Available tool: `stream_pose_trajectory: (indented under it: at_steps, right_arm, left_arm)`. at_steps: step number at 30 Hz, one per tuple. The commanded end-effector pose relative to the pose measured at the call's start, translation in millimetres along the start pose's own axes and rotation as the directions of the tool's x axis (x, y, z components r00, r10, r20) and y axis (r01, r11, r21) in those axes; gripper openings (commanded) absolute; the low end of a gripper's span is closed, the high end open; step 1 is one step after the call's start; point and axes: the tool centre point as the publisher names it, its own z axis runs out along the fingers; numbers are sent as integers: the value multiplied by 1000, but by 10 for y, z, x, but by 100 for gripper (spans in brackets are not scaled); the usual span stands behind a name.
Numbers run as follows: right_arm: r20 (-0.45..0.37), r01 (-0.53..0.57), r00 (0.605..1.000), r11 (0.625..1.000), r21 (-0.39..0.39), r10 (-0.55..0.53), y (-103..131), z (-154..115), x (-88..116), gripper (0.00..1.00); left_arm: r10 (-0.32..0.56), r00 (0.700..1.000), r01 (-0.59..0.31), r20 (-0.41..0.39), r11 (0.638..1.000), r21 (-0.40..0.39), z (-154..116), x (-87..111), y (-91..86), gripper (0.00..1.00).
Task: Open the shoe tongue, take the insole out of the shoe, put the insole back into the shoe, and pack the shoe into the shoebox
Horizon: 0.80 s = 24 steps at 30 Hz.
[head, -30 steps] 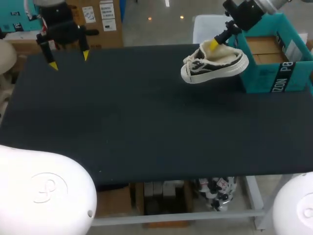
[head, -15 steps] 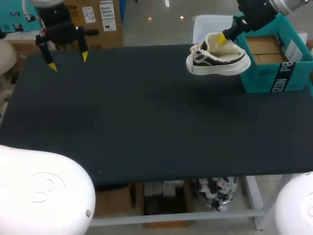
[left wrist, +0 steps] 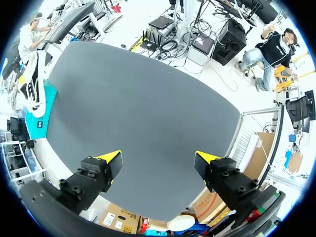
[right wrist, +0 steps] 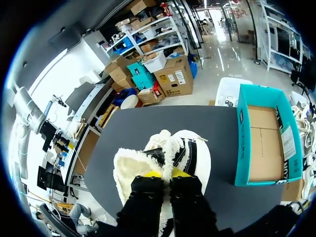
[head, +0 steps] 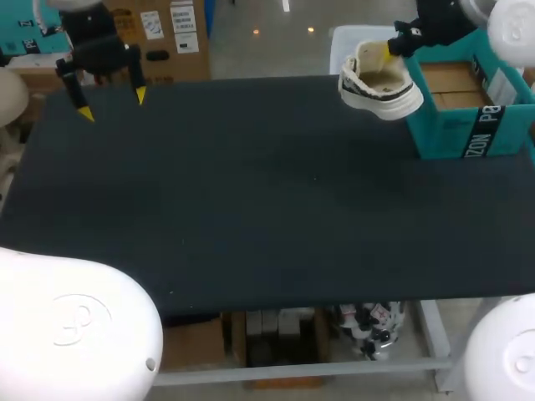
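My right gripper [head: 387,50] is shut on the fleecy collar of a black and white shoe [head: 378,82], which hangs in the air at the table's far right, tipped with its white sole toward the teal shoebox [head: 468,100]. In the right wrist view the shoe [right wrist: 182,153] hangs ahead of the shut gripper [right wrist: 167,174], with the open shoebox [right wrist: 264,138] beside it on the table. My left gripper [head: 110,102] stands open over the far left corner, nothing between its fingers. The left wrist view has that gripper [left wrist: 158,163] above bare table, with the shoe [left wrist: 33,81] far off.
The dark table top [head: 251,200] stretches between the two arms. The shoebox stands at the far right edge, its brown floor [head: 451,83] showing. White robot covers [head: 75,326] fill the near left and right corners.
My right gripper has lifted the shoe and carried it right toward the shoebox, tipping it as it went. The left gripper has drifted slightly left.
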Motion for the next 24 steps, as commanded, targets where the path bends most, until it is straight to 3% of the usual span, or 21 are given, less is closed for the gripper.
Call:
stream_pose_trajectory:
  at_steps: [1, 11, 20, 24]
  right_arm:
    - [315, 23, 948, 983, -180, 35, 14, -31, -44, 0]
    - [317, -18, 944, 973, -231, 93, 383, -136, -413, 0]
    - [313, -50, 942, 974, -219, 119, 648, -116, -852, 0]
    - [316, -90, 937, 975, -202, 152, 694, -141, -919, 0]
  left_arm:
    - [-3, 1000, 3, -5, 1000, 13, -7, -25, 36, 100]
    - [-32, 999, 33, -20, 999, 30, -8, -37, 81, 100]
    - [-61, 997, 63, -43, 997, 39, -4, -128, 131, 100]
    - [-64, 996, 66, -54, 997, 41, -2, -181, 138, 100]
